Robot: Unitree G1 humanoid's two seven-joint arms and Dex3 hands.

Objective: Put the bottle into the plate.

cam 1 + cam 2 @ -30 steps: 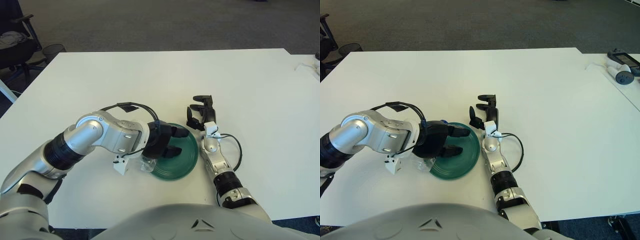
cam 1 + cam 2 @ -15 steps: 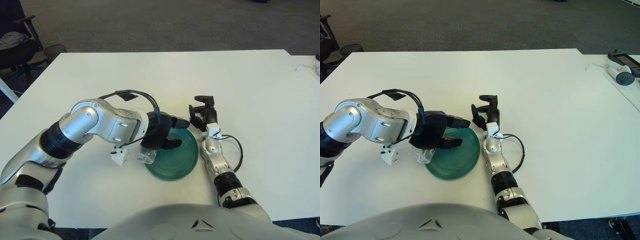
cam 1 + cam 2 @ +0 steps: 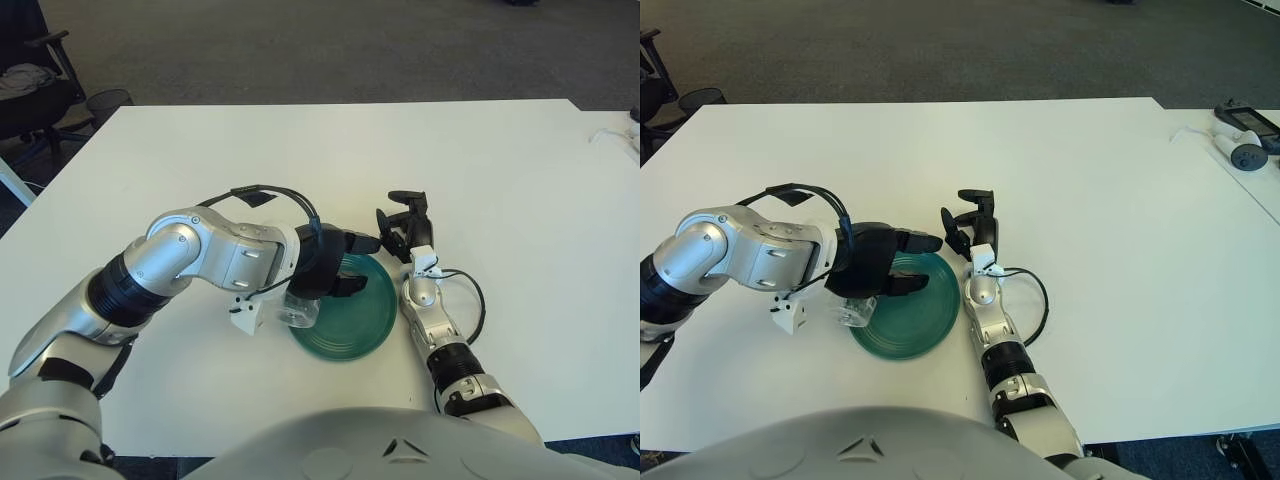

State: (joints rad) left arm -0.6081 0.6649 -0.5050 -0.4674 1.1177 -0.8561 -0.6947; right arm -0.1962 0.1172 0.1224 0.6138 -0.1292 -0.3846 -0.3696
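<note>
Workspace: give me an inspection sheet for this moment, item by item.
Surface: white table, mostly bare.
Job's things: green plate near the front edge; clear bottle held at the plate's left rim, not yet released in it.
Clutter: small white device and a dark one beside it on the neighbouring table at far right.
Hands: left hand closed on the bottle above the plate's left side; right hand idle just right of the plate.
Cables: black cable looping over the left forearm; another at the right wrist.
Surroundings: grey carpet; office chair at far left.
</note>
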